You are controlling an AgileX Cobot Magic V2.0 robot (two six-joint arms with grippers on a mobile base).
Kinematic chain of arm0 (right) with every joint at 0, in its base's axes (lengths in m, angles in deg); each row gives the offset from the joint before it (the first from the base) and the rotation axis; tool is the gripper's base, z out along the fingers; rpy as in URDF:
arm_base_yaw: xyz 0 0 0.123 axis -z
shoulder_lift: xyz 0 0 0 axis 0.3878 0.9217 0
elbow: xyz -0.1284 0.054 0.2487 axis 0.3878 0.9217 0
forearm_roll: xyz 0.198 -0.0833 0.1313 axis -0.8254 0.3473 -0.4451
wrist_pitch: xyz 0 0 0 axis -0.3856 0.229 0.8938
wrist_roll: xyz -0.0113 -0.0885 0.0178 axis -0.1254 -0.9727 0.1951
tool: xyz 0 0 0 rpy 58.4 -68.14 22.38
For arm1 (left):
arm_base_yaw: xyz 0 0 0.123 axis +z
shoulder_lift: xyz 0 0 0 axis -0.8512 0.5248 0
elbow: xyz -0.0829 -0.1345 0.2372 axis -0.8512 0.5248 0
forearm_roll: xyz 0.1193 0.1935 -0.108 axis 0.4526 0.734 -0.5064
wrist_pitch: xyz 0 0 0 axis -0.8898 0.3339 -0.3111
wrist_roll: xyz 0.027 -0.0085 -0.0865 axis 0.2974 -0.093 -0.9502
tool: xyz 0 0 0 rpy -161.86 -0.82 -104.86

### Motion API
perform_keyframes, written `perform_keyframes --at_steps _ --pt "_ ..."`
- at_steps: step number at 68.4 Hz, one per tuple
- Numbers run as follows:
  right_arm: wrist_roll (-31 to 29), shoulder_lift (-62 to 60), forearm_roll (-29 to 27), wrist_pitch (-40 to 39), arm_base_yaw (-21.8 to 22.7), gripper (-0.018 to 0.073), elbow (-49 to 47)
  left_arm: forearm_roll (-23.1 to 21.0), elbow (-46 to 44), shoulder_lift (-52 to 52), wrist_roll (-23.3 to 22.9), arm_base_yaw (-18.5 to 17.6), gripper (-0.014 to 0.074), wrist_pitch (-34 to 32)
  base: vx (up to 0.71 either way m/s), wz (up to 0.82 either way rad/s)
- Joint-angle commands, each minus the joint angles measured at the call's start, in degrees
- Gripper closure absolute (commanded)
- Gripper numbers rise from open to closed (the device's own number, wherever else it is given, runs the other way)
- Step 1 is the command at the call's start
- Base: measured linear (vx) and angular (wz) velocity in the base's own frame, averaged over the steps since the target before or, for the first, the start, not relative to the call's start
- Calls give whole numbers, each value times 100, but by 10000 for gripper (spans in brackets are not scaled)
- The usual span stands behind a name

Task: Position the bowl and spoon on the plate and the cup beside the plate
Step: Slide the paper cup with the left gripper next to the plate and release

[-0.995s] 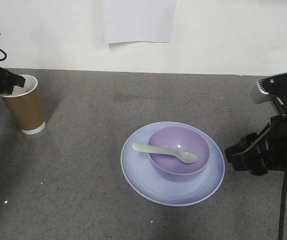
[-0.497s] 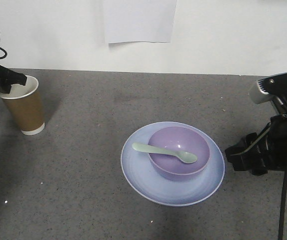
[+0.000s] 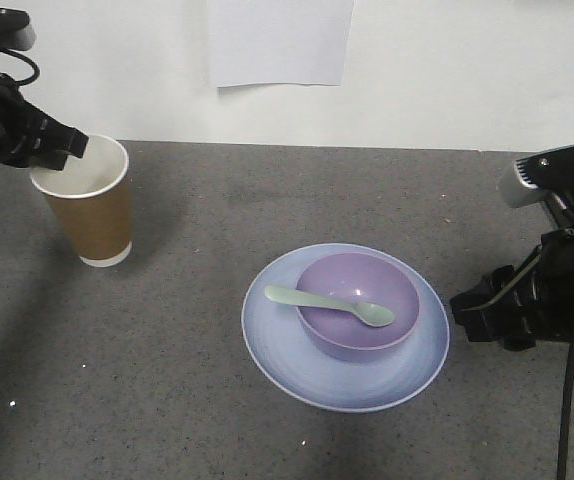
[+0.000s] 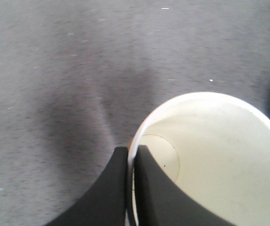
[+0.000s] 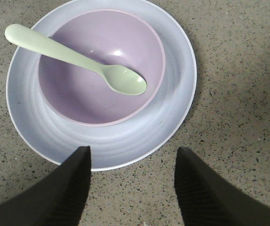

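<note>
One item remains unplaced: the left gripper point(image 3: 55, 150), pinching the brown paper cup point(image 3: 89, 204) by its rim, has carried it nearer the plate point(image 3: 345, 327), where bowl point(image 3: 357, 305) and spoon point(image 3: 328, 305) already sit, while the right gripper point(image 5: 132, 188) hangs wide apart and empty.

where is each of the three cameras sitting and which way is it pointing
Exterior front-facing: set above the table's near edge, looking down and toward the wall; shows both arms, the cup, the plate.
Left wrist: on the left arm, looking down into the cup; the left gripper pinches its rim.
Right wrist: on the right arm, facing down at the bowl and spoon; the right gripper is open.
Shared: the front and right wrist views both show the plate, bowl and spoon.
</note>
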Motion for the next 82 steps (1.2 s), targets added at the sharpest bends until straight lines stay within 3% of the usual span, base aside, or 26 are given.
perform_keyframes --at_steps 1,14,29,42,68,82 --pt "-27 -100 -44 -253 -2 158 -162 -126 149 -421 23 -295 604 -359 0 0" --pt "-27 -100 -44 -253 -2 158 -162 -436 913 -602 41 -673 604 -841 0 0" --pt "-27 -100 -44 -253 -2 158 -162 -911 1360 -590 370 -1038 604 -1326 0 0" --pt "-27 -100 -44 -253 -2 158 -162 -911 1390 -590 359 -1084 604 -1581 0 0" --pt "-27 -100 -44 -253 -2 158 -162 -923 1390 -286 352 -1084 591 -1343 0 0" --pt "-27 -100 -44 -253 -2 158 -162 -932 1302 -372 352 -1084 464 -1357 0 0"
